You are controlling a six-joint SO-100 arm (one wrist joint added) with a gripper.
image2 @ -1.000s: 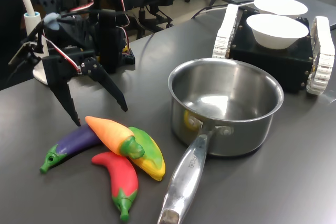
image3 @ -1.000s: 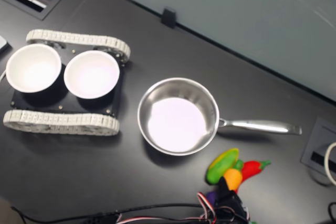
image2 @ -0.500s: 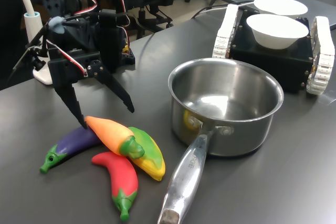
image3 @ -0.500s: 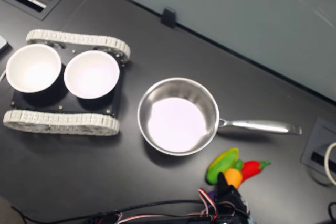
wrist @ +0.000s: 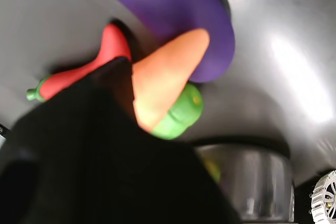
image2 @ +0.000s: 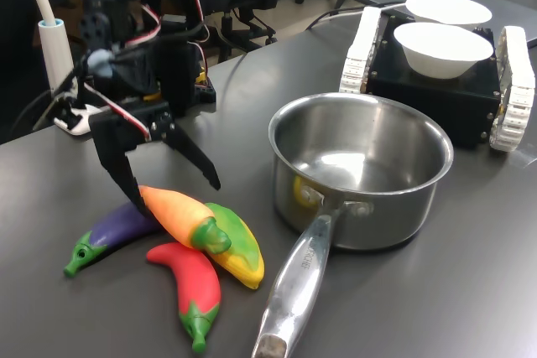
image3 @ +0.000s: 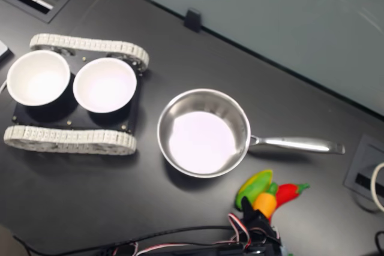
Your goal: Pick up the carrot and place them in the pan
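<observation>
The orange carrot (image2: 178,213) lies on the dark table on top of a heap of toy vegetables, its pointed end toward the arm. My gripper (image2: 174,190) is open just over that end, with one black finger (image2: 130,186) beside the tip and the other (image2: 201,165) apart on the pan side. In the wrist view the carrot (wrist: 165,80) runs along the black finger (wrist: 105,145). The steel pan (image2: 377,224) stands empty to the first exterior view's right, handle (image2: 294,282) toward the front. From above, the carrot (image3: 264,204) sits below the pan (image3: 174,106).
A purple eggplant (image2: 117,225), red chili (image2: 195,284) and yellow-green toy (image2: 241,247) crowd around the carrot. Two white bowls (image2: 442,48) sit on a black tracked vehicle (image2: 436,94) behind the pan. A white pole (image2: 46,14) and cables stand by the arm's base.
The gripper has come down and toward the toys, from beside the heap to straddling the carrot's tip. The carrot, the other toys and the pan have not moved.
</observation>
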